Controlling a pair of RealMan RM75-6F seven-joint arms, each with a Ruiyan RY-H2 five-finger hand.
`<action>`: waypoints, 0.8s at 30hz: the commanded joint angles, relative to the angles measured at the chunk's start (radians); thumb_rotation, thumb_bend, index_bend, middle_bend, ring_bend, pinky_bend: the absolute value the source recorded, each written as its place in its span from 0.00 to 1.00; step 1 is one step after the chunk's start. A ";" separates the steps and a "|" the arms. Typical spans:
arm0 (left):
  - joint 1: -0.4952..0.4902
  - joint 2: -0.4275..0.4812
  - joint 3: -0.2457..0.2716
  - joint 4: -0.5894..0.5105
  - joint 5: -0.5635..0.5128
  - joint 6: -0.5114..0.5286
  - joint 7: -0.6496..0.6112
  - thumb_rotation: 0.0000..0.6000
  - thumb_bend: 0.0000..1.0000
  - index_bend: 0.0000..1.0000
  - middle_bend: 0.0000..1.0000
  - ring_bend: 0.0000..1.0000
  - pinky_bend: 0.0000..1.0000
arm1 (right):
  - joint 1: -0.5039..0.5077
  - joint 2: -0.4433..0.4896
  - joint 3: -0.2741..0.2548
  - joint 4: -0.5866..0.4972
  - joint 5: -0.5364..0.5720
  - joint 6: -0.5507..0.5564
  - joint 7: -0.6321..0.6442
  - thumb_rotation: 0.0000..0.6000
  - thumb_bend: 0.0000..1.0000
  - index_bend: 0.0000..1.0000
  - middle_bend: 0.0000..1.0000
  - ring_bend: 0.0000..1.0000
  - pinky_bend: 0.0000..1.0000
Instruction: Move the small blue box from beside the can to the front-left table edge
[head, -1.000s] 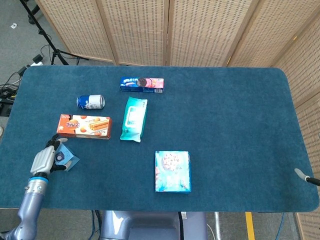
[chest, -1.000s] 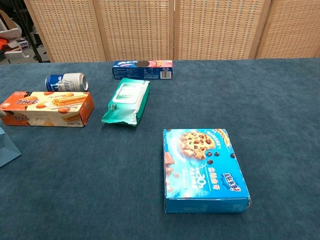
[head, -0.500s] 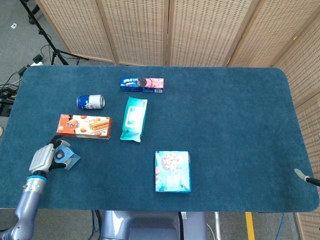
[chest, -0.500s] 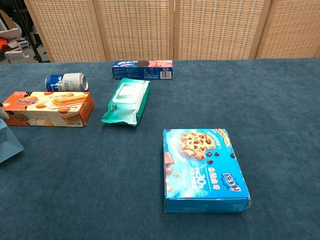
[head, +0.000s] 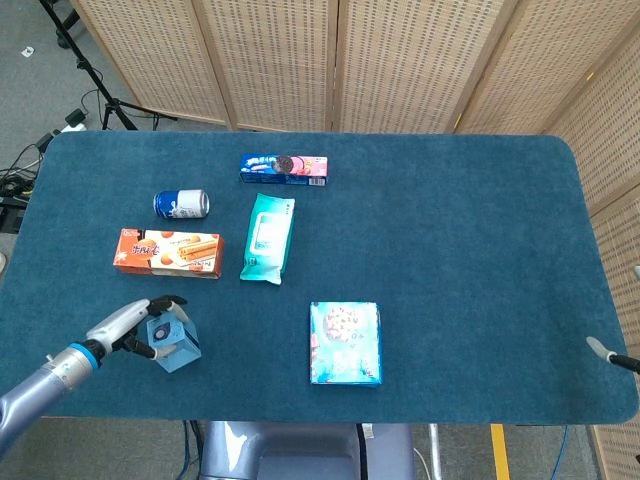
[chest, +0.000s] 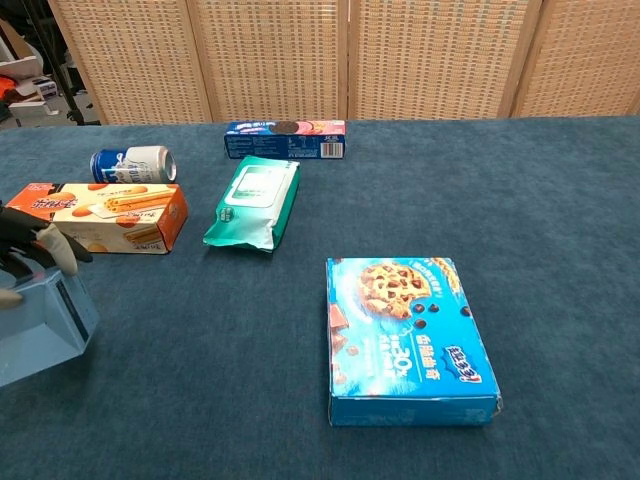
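The small blue box (head: 174, 343) is tilted near the front-left table edge, with my left hand (head: 128, 328) gripping it from the left and its fingers curled over the top. In the chest view the same box (chest: 42, 327) shows at the far left with dark fingers (chest: 30, 248) over its upper edge. The blue and white can (head: 181, 203) lies on its side further back. Only a small grey tip of my right hand (head: 598, 347) shows at the right table edge.
An orange biscuit box (head: 167, 252) lies just behind the left hand. A teal wipes pack (head: 267, 238), a blue cookie box (head: 345, 343) and a long blue-pink biscuit box (head: 284, 168) lie on the blue table (head: 450, 250).
My left hand has swung to the right and nearer the front edge, carrying the small blue box with it. The box now shows much larger in the chest view.
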 joint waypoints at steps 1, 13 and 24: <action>-0.182 0.096 0.194 0.089 0.313 -0.002 -0.424 1.00 0.44 0.46 0.22 0.26 0.35 | 0.003 -0.003 0.000 -0.002 0.002 -0.004 -0.010 1.00 0.00 0.00 0.00 0.00 0.00; -0.418 -0.140 0.658 0.787 0.784 0.701 -1.305 1.00 0.44 0.50 0.25 0.27 0.35 | 0.011 -0.017 -0.004 -0.023 0.002 -0.004 -0.079 1.00 0.00 0.00 0.00 0.00 0.00; -0.394 -0.285 0.765 1.047 0.719 0.803 -1.431 1.00 0.44 0.50 0.25 0.28 0.35 | 0.011 -0.018 -0.003 -0.028 0.007 -0.004 -0.090 1.00 0.00 0.00 0.00 0.00 0.00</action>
